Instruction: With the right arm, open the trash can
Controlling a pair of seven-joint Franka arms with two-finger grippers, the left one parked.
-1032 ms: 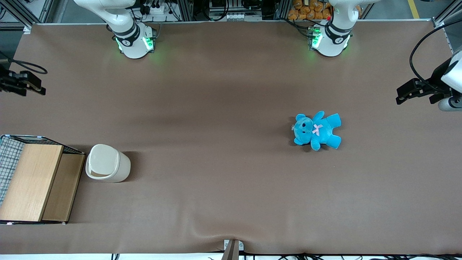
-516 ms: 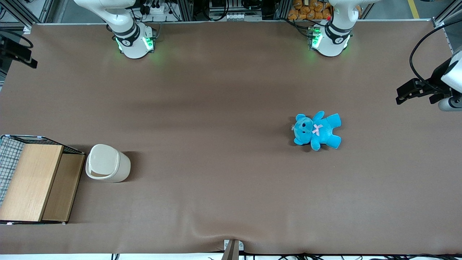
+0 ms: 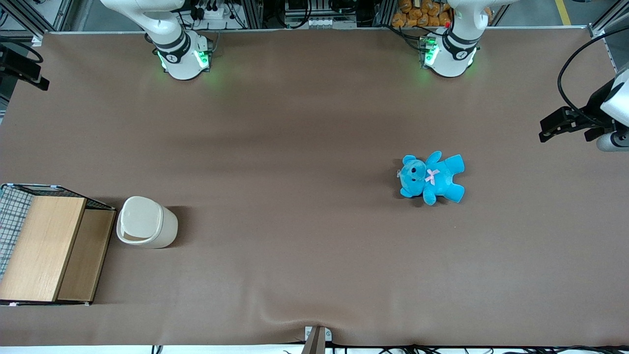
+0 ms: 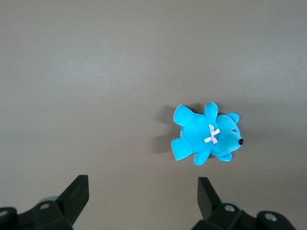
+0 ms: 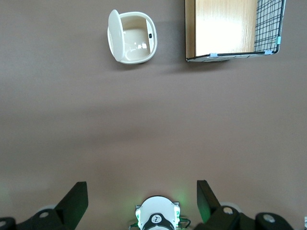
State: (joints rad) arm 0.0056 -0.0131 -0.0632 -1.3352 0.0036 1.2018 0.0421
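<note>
The gripper (image 3: 20, 72) (image 5: 141, 183) hung high at the working arm's end of the table (image 3: 295, 123), at about 10 o'clock from the table's middle on the front view's clock face. Its two black fingers (image 5: 76, 196) were spread wide apart and held nothing. One second before, it was lower, closer to 9 o'clock. Half a second before, it was almost where it was now, so it had nearly stopped. The trash can (image 3: 147, 223) (image 5: 136, 38) stood on the table at about 8 o'clock from the middle, well apart from the gripper and closer to the front camera. It had not moved at all. In the right wrist view you could look down inside the can, and its lid (image 5: 113, 36) stood up along one side. A box with a wooden top (image 3: 44, 246) (image 5: 225, 26) sat just beside the can, at the can's 9 o'clock. A blue teddy bear (image 3: 432, 177) (image 4: 206, 136) lay at about 3 o'clock from the middle, toward the parked arm's end. The box and the bear had stayed put too.
</note>
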